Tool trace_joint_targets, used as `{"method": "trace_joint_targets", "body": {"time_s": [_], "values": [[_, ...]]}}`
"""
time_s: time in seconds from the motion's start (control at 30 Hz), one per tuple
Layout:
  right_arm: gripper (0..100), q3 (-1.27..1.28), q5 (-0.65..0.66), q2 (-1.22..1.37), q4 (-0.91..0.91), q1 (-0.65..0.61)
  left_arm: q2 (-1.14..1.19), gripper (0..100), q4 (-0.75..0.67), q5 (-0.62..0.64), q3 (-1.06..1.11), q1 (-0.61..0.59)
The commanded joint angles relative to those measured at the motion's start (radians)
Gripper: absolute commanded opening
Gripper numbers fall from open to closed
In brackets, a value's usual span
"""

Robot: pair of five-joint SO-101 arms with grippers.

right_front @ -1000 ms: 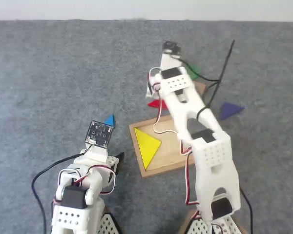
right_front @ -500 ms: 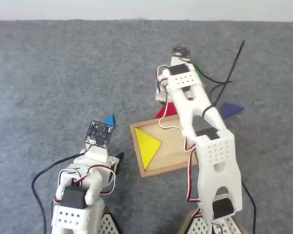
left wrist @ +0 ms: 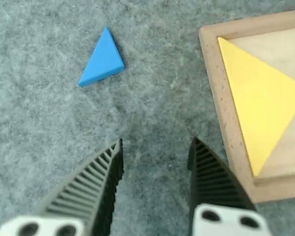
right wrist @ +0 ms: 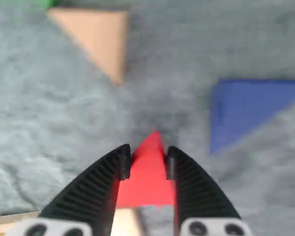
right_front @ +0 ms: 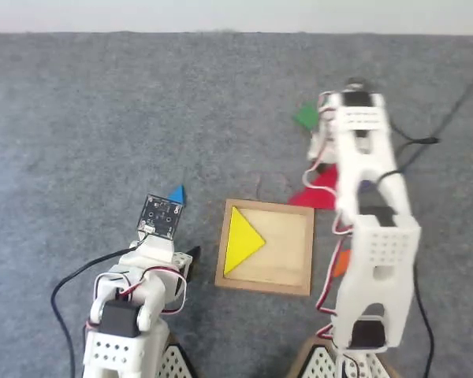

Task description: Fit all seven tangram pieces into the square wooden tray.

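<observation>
Your right gripper point(right wrist: 147, 152) is clamped on the red piece point(right wrist: 146, 183), with a finger on each side of its pointed end. From above, that piece sits just past the far right corner of the tray point(right_front: 288, 244), near it but not yet over it. I can't tell whether it is lifted or dragging on the carpet point(right_front: 102, 110).

Your left gripper point(left wrist: 156, 143) holds nothing. Its fingers are apart above bare carpet, between the blue triangle point(left wrist: 102, 60) and the tray's rim.

Only the yellow triangle point(right_front: 240, 240) is seated, against the tray's left side, so the job looks to be at an early stage: placing the second piece. Besides the red one and the blue triangle, the tan triangle point(right wrist: 96, 34), dark blue piece point(right wrist: 250, 110), green piece point(right_front: 306, 116) and orange piece point(right_front: 340, 262) are all outside the tray.

Next, you likely need to bring the red piece over the open wood to the right of the yellow triangle. Clear the rim, turn the wrist until a straight edge lines up with a wall or the yellow slant, then lower it flat before letting go. Watch the rim, since a dragged corner could catch there.
</observation>
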Motion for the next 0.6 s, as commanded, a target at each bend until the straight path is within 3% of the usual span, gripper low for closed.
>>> {"method": "trace_joint_targets", "body": {"time_s": [0.0,0.27,0.43,0.57], "values": [[5.0,-0.011,0.120,-0.159,0.050,0.119,-0.008,21,-0.005,-0.002,-0.007,0.005],[4.9,-0.011,0.319,-0.323,0.243,0.099,-0.008,21,-0.005,-0.002,-0.007,0.005],[5.0,0.051,0.322,-0.407,0.263,0.122,-0.008,21,-0.005,-0.002,-0.007,0.005],[10.2,0.285,0.296,-0.466,0.153,0.050,-0.008,21,-0.005,-0.002,-0.007,0.005]]}}
